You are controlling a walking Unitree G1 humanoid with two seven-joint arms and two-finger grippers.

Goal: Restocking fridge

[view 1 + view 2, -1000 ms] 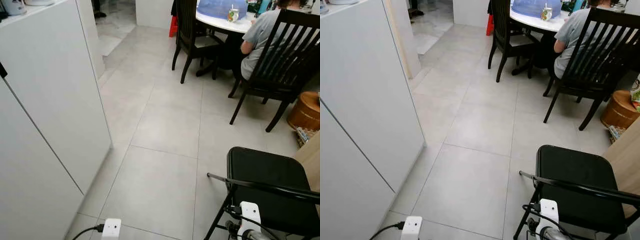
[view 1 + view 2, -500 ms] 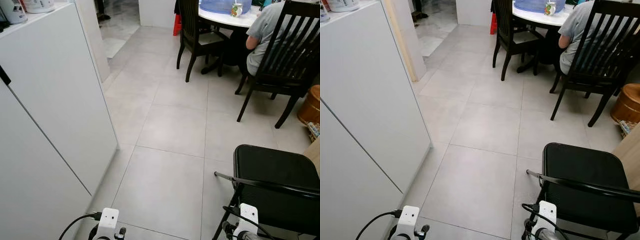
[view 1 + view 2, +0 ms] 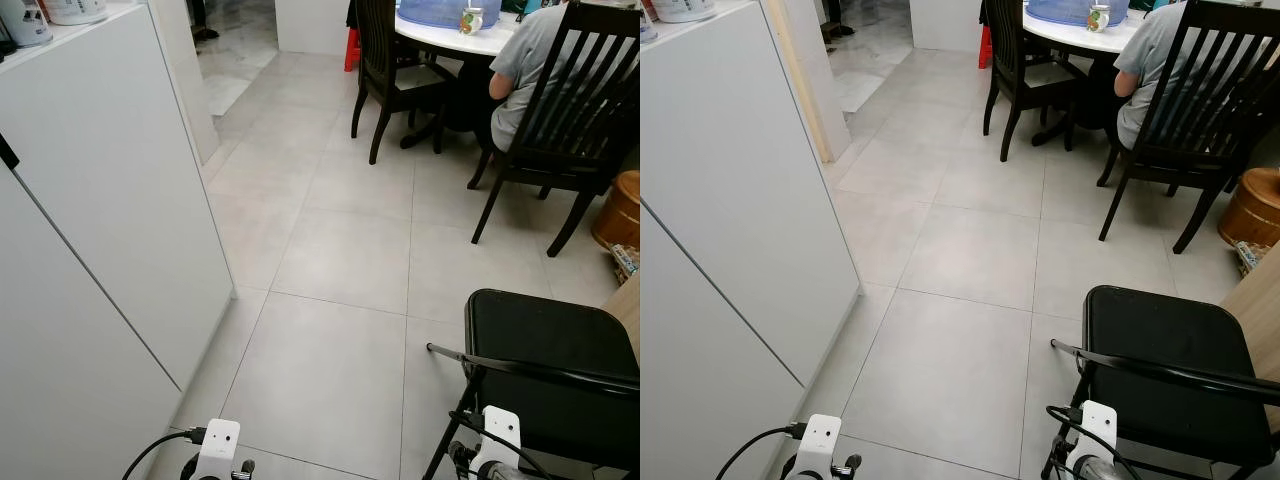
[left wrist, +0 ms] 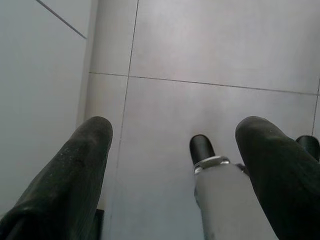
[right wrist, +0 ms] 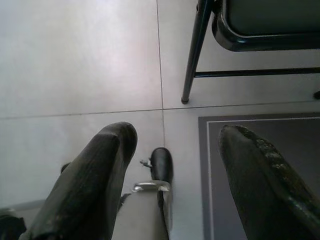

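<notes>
1. Grey floor tiles [image 3: 340,260] dominate the left eye view. A tall white unit [image 3: 100,230], a cupboard, stands closed at the robot's left, with white containers [image 3: 50,12] on its top; their contents cannot be read. A black folding chair [image 3: 550,380] stands at the right. Further off, a person [image 3: 520,65] sits at a round white worktop [image 3: 450,35] carrying a blue cover [image 3: 445,10] and a small cup [image 3: 473,20].

2. Right eye view: same scene. A brown wooden tub [image 3: 1252,208] sits on the floor at the far right; its contents are hidden. No stock item can be identified.

3. Left wrist view: the left hand [image 4: 172,135] hangs over bare tile beside the white unit, fingers spread, holding nothing.

4. Right wrist view: the right hand [image 5: 175,137] hangs open and empty above the tile, near the folding chair's leg [image 5: 192,55] and a dark mat [image 5: 235,150].

5. Judged step: transit, no item carried. The next move calls for locating stock and facing the fridge door.
</notes>
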